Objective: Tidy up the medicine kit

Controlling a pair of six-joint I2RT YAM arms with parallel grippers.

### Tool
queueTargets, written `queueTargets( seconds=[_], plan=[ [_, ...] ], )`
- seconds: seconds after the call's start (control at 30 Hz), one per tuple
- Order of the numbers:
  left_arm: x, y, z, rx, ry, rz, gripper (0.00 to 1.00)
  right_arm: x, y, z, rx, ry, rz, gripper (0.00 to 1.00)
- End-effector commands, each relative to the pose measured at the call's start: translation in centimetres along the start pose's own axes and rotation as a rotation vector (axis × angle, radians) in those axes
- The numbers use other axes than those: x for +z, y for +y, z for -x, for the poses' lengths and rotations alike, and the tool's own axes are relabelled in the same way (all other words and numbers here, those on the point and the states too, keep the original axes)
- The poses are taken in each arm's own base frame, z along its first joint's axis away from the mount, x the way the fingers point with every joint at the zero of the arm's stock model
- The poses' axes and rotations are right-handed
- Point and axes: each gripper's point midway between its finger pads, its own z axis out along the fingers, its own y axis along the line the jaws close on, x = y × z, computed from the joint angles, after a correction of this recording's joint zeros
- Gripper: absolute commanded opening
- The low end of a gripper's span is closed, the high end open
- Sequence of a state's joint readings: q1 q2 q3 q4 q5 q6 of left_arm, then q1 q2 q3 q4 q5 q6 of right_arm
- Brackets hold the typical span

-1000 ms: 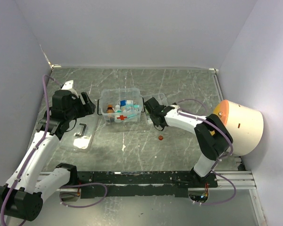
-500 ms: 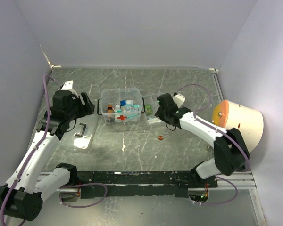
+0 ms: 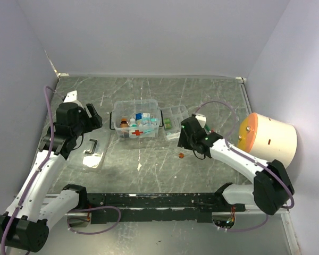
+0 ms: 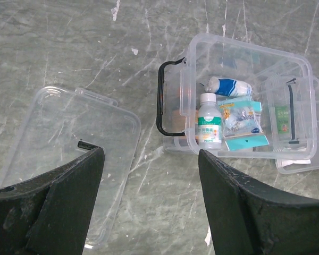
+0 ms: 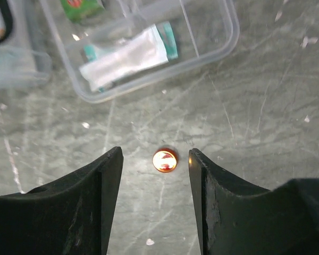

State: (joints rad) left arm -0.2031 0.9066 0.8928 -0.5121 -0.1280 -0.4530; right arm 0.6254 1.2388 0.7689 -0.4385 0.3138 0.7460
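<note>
Grey marbled tabletop (image 3: 149, 95) carries your small clear hard-plastic medicine kit (image 3: 136, 125), lidless at centre, beside a flat clear compartmented tray (image 3: 175, 119). Your left gripper (image 4: 149, 159) hangs released and empty. Your right gripper (image 5: 155, 159), jaws spread, brackets a tiny glossy round orange bead (image 5: 164, 160), so the pick-up seems next: descend square and pinch gently, as it may roll.

Colours on the grey, white-veined desk (image 3: 202, 98)
Clear medicine kit (image 3: 139, 132), red cross, black handles; small shiny orange disc (image 5: 165, 160).
</note>
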Motion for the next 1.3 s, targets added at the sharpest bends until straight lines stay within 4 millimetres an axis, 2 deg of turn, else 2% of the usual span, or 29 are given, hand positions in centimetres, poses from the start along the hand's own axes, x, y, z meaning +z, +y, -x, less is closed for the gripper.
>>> queueTargets(
  seconds=[0.0,0.1,0.27,0.4,0.57,0.7,0.93,1.07,1.17,1.27],
  plan=[
    [-0.3,0.1,1.5,-0.018,-0.051,0.008,0.82,1.1,-0.8,-3.2,-0.058,0.117,-0.017,0.51],
    [-0.2,0.1,1.4,-0.017,-0.047,0.004,0.82,2.0,-0.7,-4.1,-0.083,0.157,-0.021,0.49],
    [-0.1,0.0,1.3,-0.016,-0.043,0.001,0.82,3.2,0.5,-5.5,-0.127,0.239,0.025,0.49],
    [0.0,0.1,1.1,-0.015,-0.033,0.006,0.82,3.8,0.2,-6.4,-0.15,0.28,-0.01,0.49],
    [0.1,-0.1,1.2,-0.016,-0.034,-0.004,0.82,4.0,-0.3,-7.2,-0.165,0.317,-0.038,0.45],
    [0.2,-0.3,1.1,-0.013,-0.03,-0.016,0.83,4.2,-1.2,-7.6,-0.168,0.343,-0.11,0.38],
    [0.0,-0.3,1.1,-0.015,-0.032,-0.018,0.82,3.9,-2.3,-8.0,-0.216,0.358,-0.201,0.37],
    [0.1,-0.3,0.9,-0.014,-0.028,-0.018,0.82,3.7,-1.9,-8.6,-0.192,0.382,-0.181,0.26],
    [0.2,-0.4,1.0,-0.016,-0.029,-0.025,0.82,3.5,-2.0,-8.6,-0.176,0.376,-0.189,0.26],
    [0.2,-0.4,0.9,-0.017,-0.027,-0.026,0.82,3.4,-2.4,-8.9,-0.176,0.383,-0.204,0.32]
  ],
)
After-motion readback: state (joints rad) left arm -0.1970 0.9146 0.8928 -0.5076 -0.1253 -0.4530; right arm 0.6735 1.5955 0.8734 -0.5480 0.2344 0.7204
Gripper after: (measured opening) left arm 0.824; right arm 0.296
